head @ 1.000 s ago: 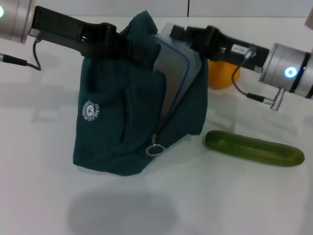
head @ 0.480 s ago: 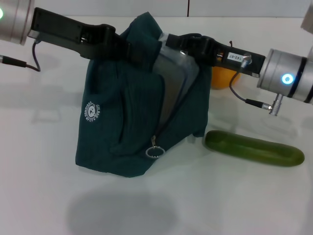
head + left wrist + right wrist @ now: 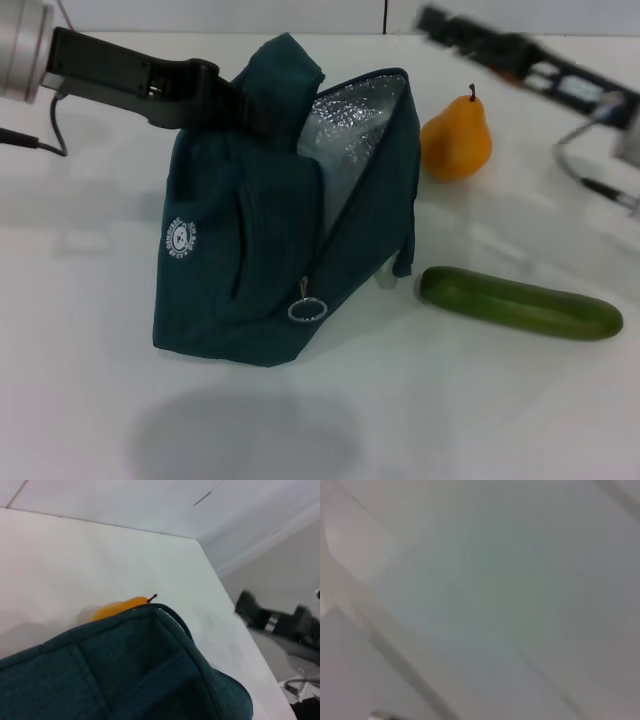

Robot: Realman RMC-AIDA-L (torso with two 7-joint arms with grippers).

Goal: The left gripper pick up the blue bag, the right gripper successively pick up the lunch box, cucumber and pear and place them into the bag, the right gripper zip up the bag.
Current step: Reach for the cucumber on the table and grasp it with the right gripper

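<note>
The blue bag (image 3: 250,250) stands on the white table, its mouth open to the right and showing silver foil lining (image 3: 345,140). My left gripper (image 3: 245,105) is shut on the bag's top edge and holds it up. The lunch box is hidden; only lining shows in the opening. The pear (image 3: 456,140) stands upright behind and right of the bag. The cucumber (image 3: 520,303) lies in front of the pear, right of the bag. My right gripper (image 3: 435,22) is a blur high at the back right, apart from everything. The left wrist view shows the bag's rim (image 3: 125,670) and the pear (image 3: 117,609).
The zip's ring pull (image 3: 306,309) hangs low on the bag's front. A cable (image 3: 590,185) trails under the right arm. The white table (image 3: 450,400) stretches in front of the bag and cucumber. The right wrist view shows only blurred pale surface.
The right gripper has pulled out of the bag's mouth and swung up and to the right. The lunch box it held there has gone out of sight inside the bag.
</note>
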